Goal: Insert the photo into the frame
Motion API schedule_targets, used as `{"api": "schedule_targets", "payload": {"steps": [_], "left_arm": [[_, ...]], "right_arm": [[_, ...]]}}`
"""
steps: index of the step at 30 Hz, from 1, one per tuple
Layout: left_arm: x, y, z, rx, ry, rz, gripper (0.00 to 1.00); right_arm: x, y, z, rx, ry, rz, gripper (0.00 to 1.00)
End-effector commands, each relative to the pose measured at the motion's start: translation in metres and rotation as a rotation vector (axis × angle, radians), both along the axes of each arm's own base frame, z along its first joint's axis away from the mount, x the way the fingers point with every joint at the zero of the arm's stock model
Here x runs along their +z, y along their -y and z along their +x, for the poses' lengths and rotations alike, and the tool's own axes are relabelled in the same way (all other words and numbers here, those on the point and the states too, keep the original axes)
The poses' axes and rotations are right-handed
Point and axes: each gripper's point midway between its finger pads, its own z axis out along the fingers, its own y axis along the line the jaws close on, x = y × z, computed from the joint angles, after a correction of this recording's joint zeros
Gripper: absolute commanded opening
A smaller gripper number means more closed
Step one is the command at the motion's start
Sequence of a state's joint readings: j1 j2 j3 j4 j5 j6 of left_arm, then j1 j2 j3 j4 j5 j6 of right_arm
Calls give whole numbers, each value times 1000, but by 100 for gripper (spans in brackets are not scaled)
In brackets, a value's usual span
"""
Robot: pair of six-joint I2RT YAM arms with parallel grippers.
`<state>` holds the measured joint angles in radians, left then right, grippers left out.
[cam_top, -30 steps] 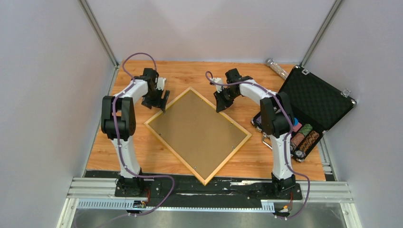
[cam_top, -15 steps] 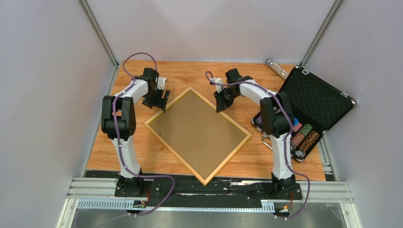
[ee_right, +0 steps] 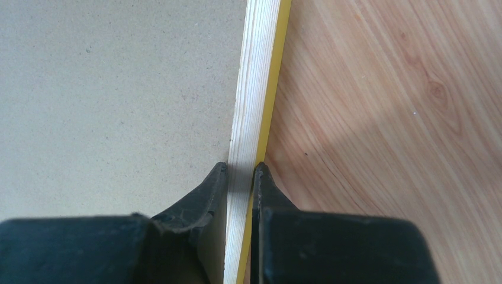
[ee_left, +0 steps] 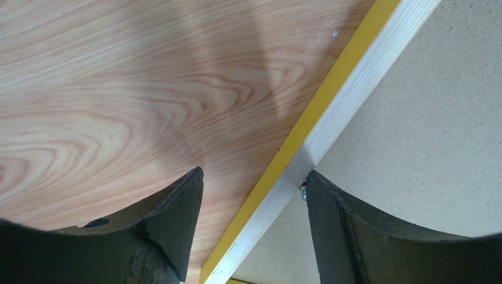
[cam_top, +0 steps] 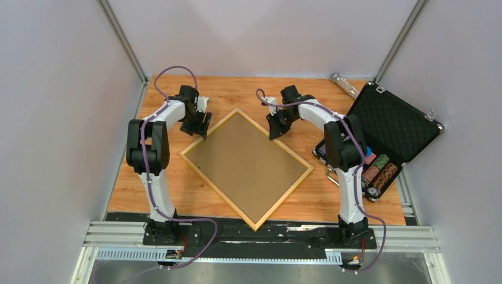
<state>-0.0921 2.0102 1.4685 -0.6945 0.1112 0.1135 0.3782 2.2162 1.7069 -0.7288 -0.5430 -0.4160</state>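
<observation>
The yellow frame (cam_top: 246, 168) lies face down on the wooden table, turned like a diamond, its brown backing board up. The photo is hidden. My left gripper (cam_top: 203, 128) is open and straddles the frame's upper-left rail (ee_left: 331, 112); one finger is on the table side, the other over the board. My right gripper (cam_top: 276, 131) is shut on the frame's upper-right rail (ee_right: 256, 89), one finger on each side of it.
An open black foam-lined case (cam_top: 388, 127) stands at the right with rolls of chips (cam_top: 379, 171) in it. A glittery cylinder (cam_top: 344, 84) lies at the back right. Grey walls enclose the table.
The left gripper has shifted very slightly toward the frame's rail. The right arm and the frame have not moved.
</observation>
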Motion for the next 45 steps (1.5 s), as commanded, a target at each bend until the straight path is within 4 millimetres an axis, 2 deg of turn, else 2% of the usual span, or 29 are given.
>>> {"api": "schedule_targets", "payload": {"steps": [1,10,15,27,40,45], "left_arm": [[-14,-20,-5,-5,-12,93,70],[-20,-15,-9,-16,-26,86,63],[-26,-12,-14,-29,-38,96,62],[-25,-15,-13,-30,-32,115,57],[-29,-12,-19,-28,-41,111,62],[-30,-12,-19,-34,-43,114,60]], "right_arm": [[-32,17,-26,14,-100,-89,2],[-33,17,-26,13,-102,-91,2],[-34,18,-27,14,-105,-93,2],[-35,18,-27,13,-107,-93,2],[-37,19,-28,12,-110,-97,2],[-37,19,-28,14,-111,-98,2]]}}
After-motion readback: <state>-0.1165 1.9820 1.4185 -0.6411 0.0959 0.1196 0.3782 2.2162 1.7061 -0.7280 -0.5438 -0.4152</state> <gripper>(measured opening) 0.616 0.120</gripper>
